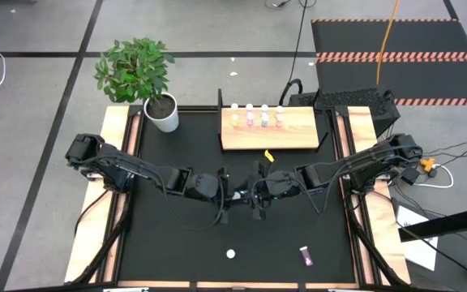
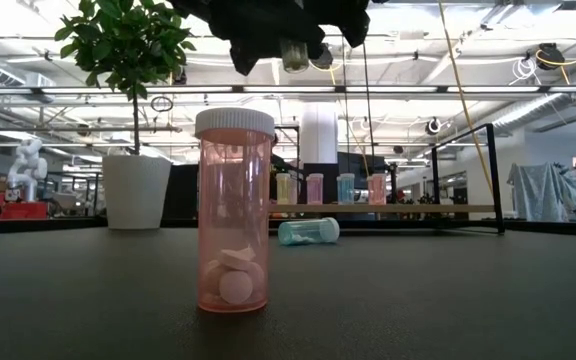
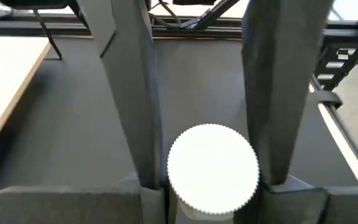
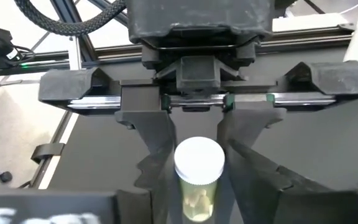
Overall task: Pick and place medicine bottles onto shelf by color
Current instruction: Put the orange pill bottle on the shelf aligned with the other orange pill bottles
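Observation:
A yellow-green medicine bottle [image 4: 197,186] with a white cap [image 3: 213,168] is held upright high above the table's middle. My left gripper [image 1: 232,193] is shut on it. My right gripper [image 1: 253,193] faces it from the right, open, with its fingers close on either side of the bottle. I cannot tell whether they touch it. The shelf [image 1: 298,134] at the far side carries several bottles [image 1: 257,118] in a row. A pink bottle [image 2: 233,215] stands on its base near the front edge. A teal bottle [image 2: 308,232] and a purple one [image 1: 306,256] lie on their sides. My left gripper pinches the bottle's upper end, just by the cap [image 3: 173,177], between its two fingers [image 3: 142,124]. The cap hides the exact place of contact. The fingers come nearly level from the table's left. The bottle stands upright, cap up, lifted clear of the table.
A potted plant [image 1: 162,112] stands at the far left beside the shelf. A small yellow thing [image 1: 268,156] lies in front of the shelf. Wooden rails [image 1: 116,162] run along both sides of the black mat. Cables hang behind the shelf.

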Controlling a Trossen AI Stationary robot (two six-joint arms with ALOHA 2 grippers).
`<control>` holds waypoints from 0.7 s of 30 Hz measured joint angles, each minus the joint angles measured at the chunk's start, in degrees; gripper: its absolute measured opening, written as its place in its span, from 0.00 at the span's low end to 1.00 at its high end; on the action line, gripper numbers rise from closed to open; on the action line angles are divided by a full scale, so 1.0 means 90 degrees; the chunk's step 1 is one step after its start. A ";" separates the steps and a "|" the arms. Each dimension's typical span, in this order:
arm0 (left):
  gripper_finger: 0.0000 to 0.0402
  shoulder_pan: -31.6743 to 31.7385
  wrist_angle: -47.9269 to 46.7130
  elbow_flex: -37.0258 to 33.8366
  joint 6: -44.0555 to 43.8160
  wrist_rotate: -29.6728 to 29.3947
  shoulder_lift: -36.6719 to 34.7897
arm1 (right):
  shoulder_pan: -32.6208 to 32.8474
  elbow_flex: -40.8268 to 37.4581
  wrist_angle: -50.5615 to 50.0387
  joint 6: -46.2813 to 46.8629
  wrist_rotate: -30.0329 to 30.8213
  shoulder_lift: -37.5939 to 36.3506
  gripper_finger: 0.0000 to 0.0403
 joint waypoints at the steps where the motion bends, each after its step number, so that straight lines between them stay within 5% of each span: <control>1: 0.25 -0.0011 -0.0002 0.0000 0.0112 -0.0002 0.0000 | 0.0000 0.0000 -0.0010 0.0012 -0.0003 0.0000 0.34; 14: 0.25 0.0039 -0.0128 -0.0015 0.0151 0.0005 -0.0199 | -0.0002 0.0012 0.0014 0.0155 0.0008 -0.0002 0.31; 21: 0.40 0.0058 -0.0251 -0.0012 -0.0348 -0.0008 -0.0238 | -0.0046 -0.0002 0.0094 0.0128 0.0005 0.0004 0.31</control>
